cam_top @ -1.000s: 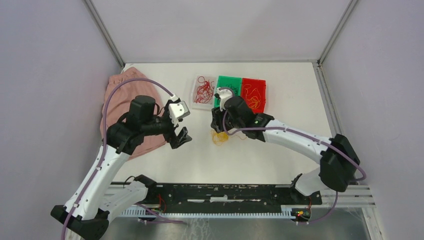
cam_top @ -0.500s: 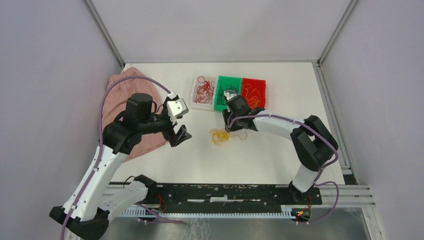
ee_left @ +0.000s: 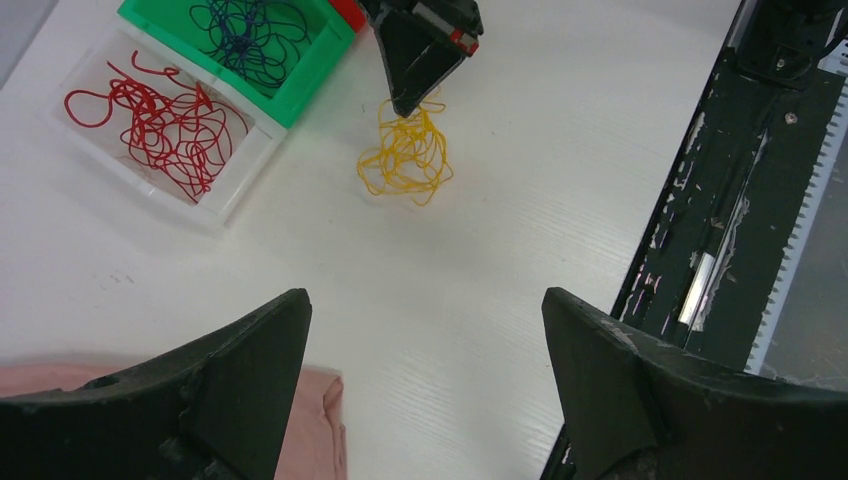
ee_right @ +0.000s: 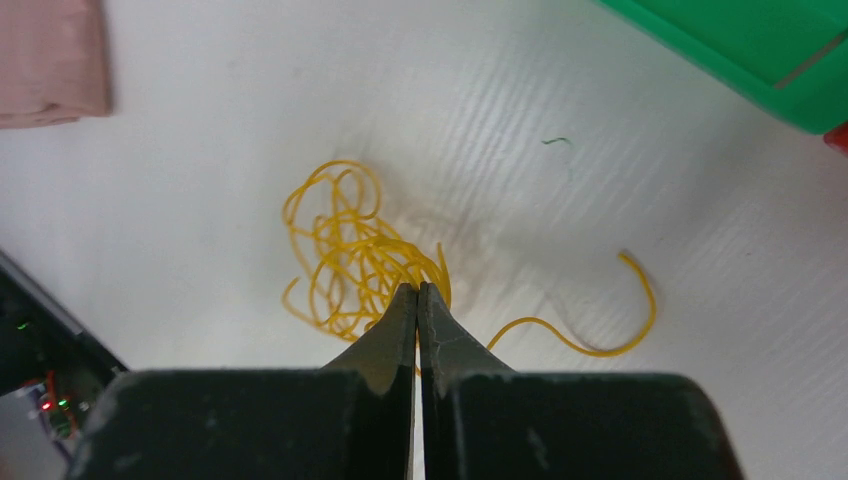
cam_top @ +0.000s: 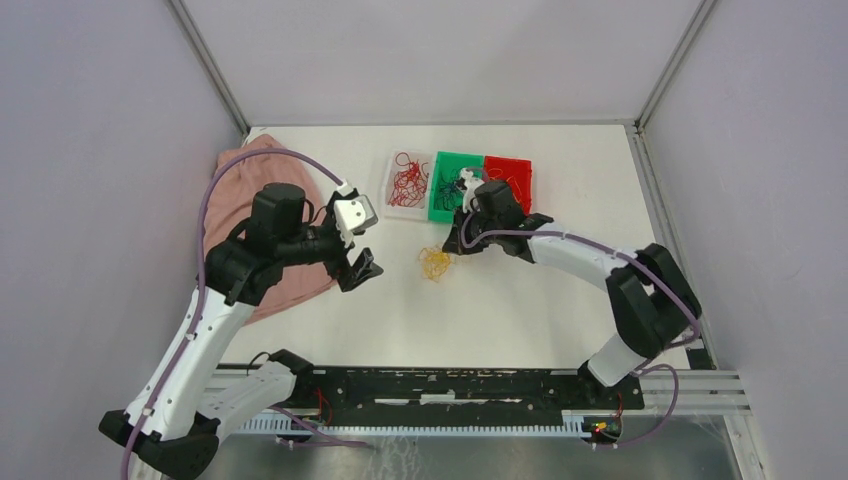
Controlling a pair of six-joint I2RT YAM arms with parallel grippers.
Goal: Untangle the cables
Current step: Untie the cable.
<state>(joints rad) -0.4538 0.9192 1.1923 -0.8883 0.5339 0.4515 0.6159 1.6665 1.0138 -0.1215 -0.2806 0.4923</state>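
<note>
While the right hand [ee_right: 417, 288] stands with its two fingers pressed together, its tip is in the top of the yellow cables [ee_right: 350, 260], and some strands pass right between the fingertips, so it seems to pinch them. These yellow cables make a loose curly bundle on the white table [cam_top: 500, 320], just in front of the green tray [cam_top: 436, 205], and one loose end curves away to the side. The left hand [ee_left: 425, 300] is spread wide and holds nothing; it hangs above the table near the edge of the pink cloth [cam_top: 240, 165], well apart from the bundle. At the far side three trays stand side by side and touch each other. The clear tray [ee_left: 235, 190] holds the red cables [ee_left: 150, 115], the green tray holds the dark blue cables [ee_left: 250, 30], and the red tray [cam_top: 524, 168] holds some yellow-orange cables [cam_top: 510, 190]. The right arm partly hides the green tray in the top view.
</note>
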